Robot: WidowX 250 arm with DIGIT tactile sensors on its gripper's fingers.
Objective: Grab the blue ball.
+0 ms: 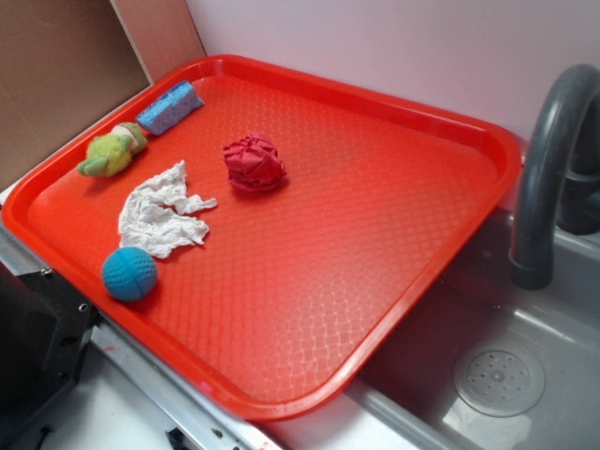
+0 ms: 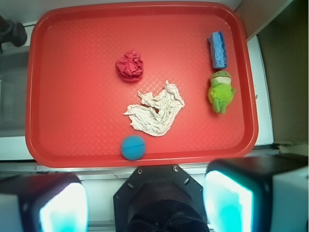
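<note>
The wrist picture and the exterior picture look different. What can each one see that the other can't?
Only the wrist view shows the gripper: its two fingers spread wide apart at the bottom edge, high above the tray.

Only the exterior view shows the grey sink with its round drain, and the whole curved faucet.

Both show the red tray, the blue ball near its edge, the white crumpled cloth, the red cloth wad, the green plush toy and the blue sponge.
</note>
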